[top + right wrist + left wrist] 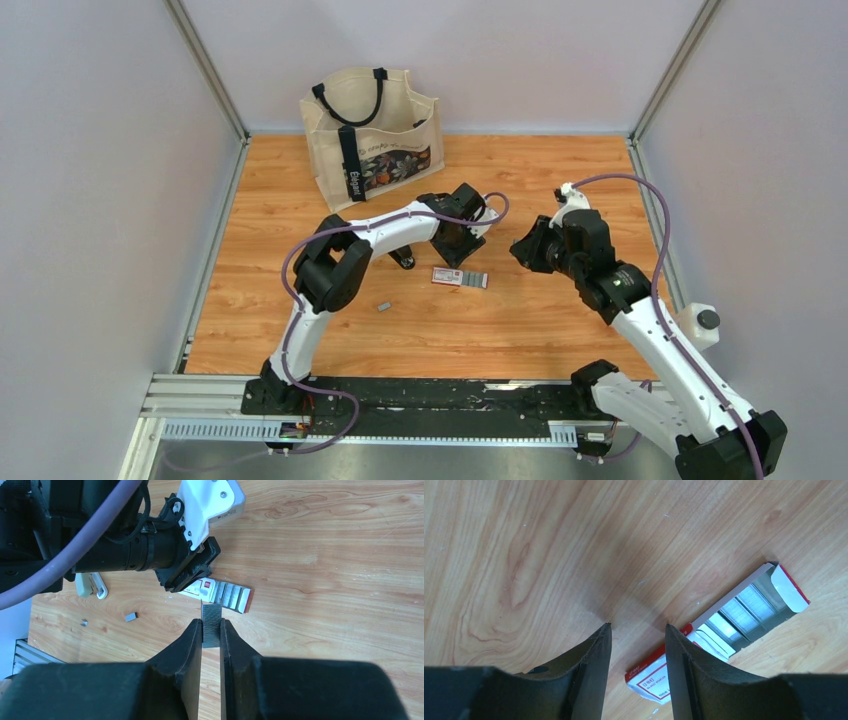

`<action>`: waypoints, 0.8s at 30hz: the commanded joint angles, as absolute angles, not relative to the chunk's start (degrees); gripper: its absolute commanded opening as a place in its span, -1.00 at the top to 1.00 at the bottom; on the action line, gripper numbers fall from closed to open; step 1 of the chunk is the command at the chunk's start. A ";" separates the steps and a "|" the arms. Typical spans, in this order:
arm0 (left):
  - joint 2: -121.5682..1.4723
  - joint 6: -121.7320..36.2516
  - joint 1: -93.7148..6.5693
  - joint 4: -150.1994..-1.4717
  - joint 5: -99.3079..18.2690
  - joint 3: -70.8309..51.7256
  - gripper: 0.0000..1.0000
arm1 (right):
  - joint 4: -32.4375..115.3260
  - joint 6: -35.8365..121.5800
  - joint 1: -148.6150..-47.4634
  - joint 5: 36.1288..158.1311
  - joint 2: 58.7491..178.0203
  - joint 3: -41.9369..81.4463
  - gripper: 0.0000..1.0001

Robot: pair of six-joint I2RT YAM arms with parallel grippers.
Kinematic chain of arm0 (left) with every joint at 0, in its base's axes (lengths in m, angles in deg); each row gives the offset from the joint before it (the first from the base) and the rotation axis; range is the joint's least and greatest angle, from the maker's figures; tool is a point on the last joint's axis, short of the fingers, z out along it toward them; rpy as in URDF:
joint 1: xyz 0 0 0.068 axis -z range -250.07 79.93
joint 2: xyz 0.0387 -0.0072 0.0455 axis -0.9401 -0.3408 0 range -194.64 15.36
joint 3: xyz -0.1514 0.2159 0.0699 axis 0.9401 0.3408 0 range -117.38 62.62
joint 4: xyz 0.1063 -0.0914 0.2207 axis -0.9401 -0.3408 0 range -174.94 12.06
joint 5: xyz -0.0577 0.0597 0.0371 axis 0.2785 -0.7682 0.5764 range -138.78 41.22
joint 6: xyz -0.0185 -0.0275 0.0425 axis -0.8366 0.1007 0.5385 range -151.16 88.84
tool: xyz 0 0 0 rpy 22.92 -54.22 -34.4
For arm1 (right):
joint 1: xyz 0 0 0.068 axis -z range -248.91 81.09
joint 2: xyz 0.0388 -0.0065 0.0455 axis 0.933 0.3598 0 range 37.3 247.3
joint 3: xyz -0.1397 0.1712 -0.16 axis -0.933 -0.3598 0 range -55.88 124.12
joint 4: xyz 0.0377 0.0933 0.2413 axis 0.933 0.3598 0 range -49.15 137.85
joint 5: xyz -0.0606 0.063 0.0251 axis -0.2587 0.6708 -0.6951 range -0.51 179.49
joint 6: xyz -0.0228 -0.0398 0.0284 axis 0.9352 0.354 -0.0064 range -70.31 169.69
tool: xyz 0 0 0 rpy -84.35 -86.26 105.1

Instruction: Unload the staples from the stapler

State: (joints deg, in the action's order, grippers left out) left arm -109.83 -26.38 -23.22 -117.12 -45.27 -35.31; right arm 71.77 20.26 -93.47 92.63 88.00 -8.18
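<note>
Far left at the back, a canvas tote bag (370,130) stands on the wooden worktop (560,330). Coming right, a loose staple strip (383,307) lies on bare wood. The right wrist cam also shows a tinier grey bit (84,623) near it.

The stapler (92,586) is just past that, tucked under the left arm. Only its pale end pokes out, so I can't tell if it's open or shut.

The left end effector (636,635) points down at the worktop with its fingers a fair gap apart and the closed end of the staple box showing between them. Its right-hand finger overlaps the closed end of the red-and-white staple box (724,625); can't tell if they touch. The box's other end is flapped open, with refill strips showing inside.

The right end effector (211,624) is pinched tight on a block of staples (211,611). The block stands on end between the fingers, above the worktop and to the right of the box.
</note>
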 commanded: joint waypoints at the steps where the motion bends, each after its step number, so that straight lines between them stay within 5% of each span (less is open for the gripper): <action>1: -111.03 -27.12 -22.70 -116.96 -45.79 -36.61 -0.04 | 68.62 21.39 -93.35 93.27 88.10 -8.42 0.83; 24: -101.45 -25.72 -20.85 -111.69 -42.89 -21.49 -0.06 | 66.17 21.30 -93.26 95.46 91.96 -13.60 0.83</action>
State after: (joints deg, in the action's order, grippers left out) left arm -102.51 -26.38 -21.39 -109.45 -44.29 -22.11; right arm 70.02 20.89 -93.47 93.19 90.21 -11.89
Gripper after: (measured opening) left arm 0.519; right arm 0.176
